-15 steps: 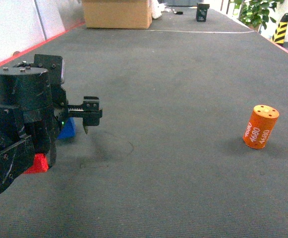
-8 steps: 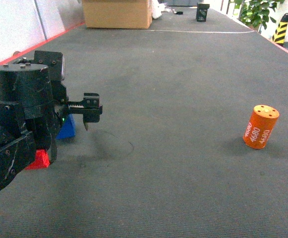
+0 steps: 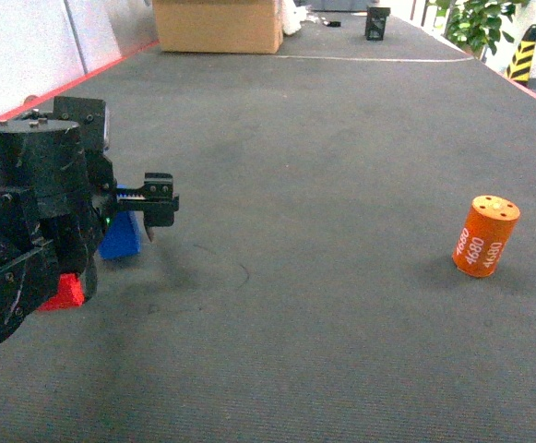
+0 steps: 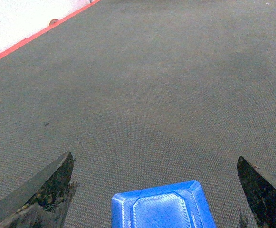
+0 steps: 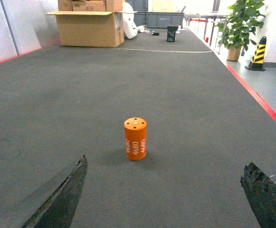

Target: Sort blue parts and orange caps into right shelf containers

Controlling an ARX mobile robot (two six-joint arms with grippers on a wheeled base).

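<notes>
A blue part, a flat-topped wedge, lies on the dark carpet. In the left wrist view it sits low between the spread fingers of my left gripper, which is open and apart from it. The head view has that gripper partly hiding the blue part. An orange cap marked "4680" stands upright at the right. My right gripper is open and empty, with the orange cap some way ahead of it. The right shelf and its containers are out of view.
A red part lies beside the left arm. A cardboard box and a small black object stand at the far end. A potted plant and a striped bollard are at the back right. Red lines edge the carpet.
My left arm has shifted left, bringing the gripper closer to the blue part, which shows more. The orange cap has not moved.
</notes>
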